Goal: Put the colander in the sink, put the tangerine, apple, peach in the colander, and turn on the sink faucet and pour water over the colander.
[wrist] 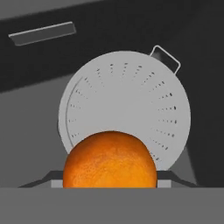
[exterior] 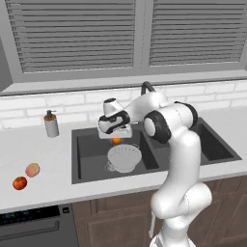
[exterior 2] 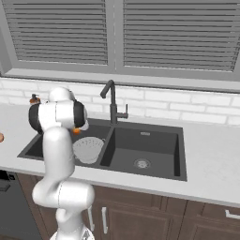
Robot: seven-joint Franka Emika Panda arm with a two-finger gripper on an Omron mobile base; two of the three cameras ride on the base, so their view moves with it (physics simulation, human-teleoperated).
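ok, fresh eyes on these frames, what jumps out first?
The bright orange tangerine, held between the gripper fingers right above the white colander, which sits in the left basin of the dark sink. Next, the red apple and the pale peach, side by side on the counter left of the sink. The black faucet stands behind the sink with no water running.

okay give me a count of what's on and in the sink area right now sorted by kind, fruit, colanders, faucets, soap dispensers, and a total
Fruit: 3, the tangerine in the gripper over the sink, plus the apple and the peach on the counter
Colanders: 1, the colander in the sink's left basin
Faucets: 1, the sink faucet
Soap dispensers: 1, the soap dispenser
Total: 6
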